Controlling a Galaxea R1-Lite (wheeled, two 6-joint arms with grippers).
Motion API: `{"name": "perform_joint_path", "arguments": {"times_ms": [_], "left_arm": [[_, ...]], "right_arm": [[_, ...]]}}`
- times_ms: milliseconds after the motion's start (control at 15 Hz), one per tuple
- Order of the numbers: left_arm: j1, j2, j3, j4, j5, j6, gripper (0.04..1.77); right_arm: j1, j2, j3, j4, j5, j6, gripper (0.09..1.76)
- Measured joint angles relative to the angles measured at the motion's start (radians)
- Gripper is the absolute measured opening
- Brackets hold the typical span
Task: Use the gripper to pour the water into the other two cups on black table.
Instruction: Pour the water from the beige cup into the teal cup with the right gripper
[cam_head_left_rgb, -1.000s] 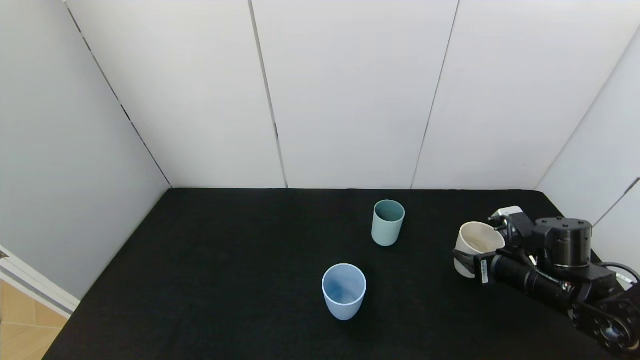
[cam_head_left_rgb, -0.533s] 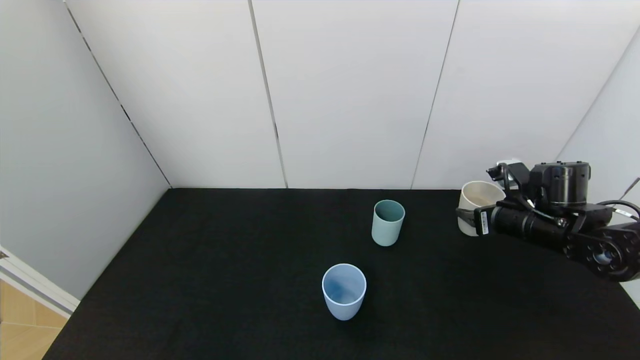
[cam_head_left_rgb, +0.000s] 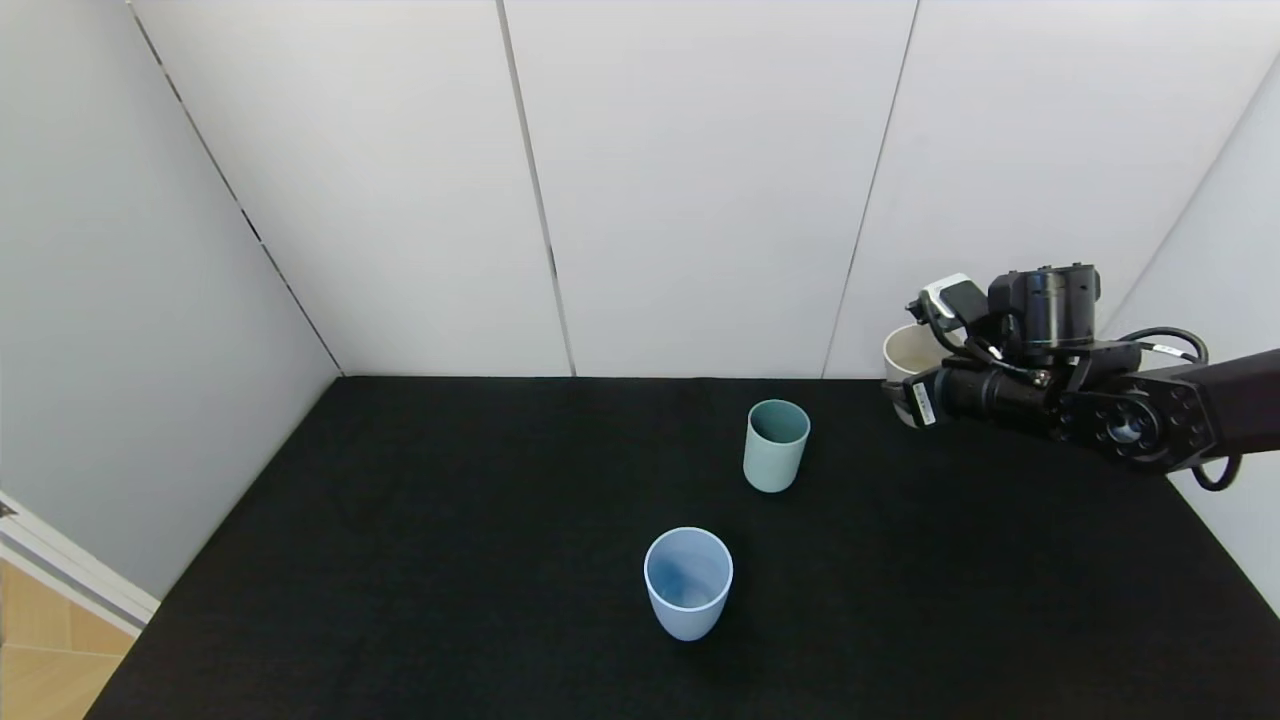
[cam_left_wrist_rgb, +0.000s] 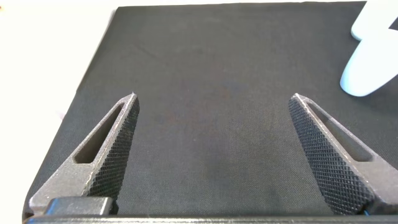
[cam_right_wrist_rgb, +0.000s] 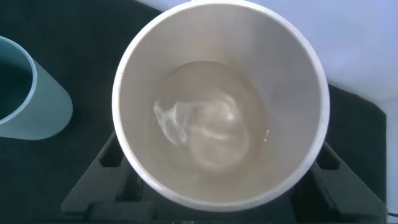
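Observation:
My right gripper (cam_head_left_rgb: 905, 395) is shut on a cream-beige cup (cam_head_left_rgb: 903, 360) and holds it upright in the air at the right, above the black table (cam_head_left_rgb: 450, 520). In the right wrist view the cream cup (cam_right_wrist_rgb: 221, 106) holds water that ripples, with my fingers (cam_right_wrist_rgb: 109, 162) on both sides of it. The teal-green cup (cam_head_left_rgb: 775, 445) stands upright to the lower left of the held cup and shows in the right wrist view (cam_right_wrist_rgb: 28, 93). The light blue cup (cam_head_left_rgb: 687, 582) stands nearer me and shows in the left wrist view (cam_left_wrist_rgb: 373, 53). My left gripper (cam_left_wrist_rgb: 211, 102) is open and empty over the table.
White panel walls close the table at the back and on both sides. The table's left edge (cam_head_left_rgb: 160, 610) drops to a wood floor. The cloth is bare between the two standing cups and to their left.
My right gripper has lifted the cream cup off the table, up and a little to the left toward the teal-green cup. The two standing cups have not moved.

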Motion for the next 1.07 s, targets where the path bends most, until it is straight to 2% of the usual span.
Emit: {"name": "perform_joint_path", "arguments": {"times_ms": [133,267,467,667,800,1067], "left_arm": [[0.000,0.000,0.000,0.001,0.000,0.000,1.72],[0.000,0.000,0.000,0.001,0.000,0.000,1.72],[0.000,0.000,0.000,0.002,0.000,0.000,1.72],[0.000,0.000,0.000,0.002,0.000,0.000,1.72],[0.000,0.000,0.000,0.002,0.000,0.000,1.72],[0.000,0.000,0.000,0.002,0.000,0.000,1.72]], "right_arm": [[0.034,0.019,-0.061,0.072,-0.012,-0.018,1.28],[0.069,0.031,-0.088,0.090,-0.014,-0.043,1.28],[0.101,0.042,-0.095,0.100,-0.087,-0.111,1.28],[0.111,0.041,-0.100,0.121,-0.104,-0.202,1.28],[0.115,0.041,-0.107,0.122,-0.147,-0.259,1.28],[0.150,0.044,-0.129,0.138,-0.188,-0.307,1.28]]}}
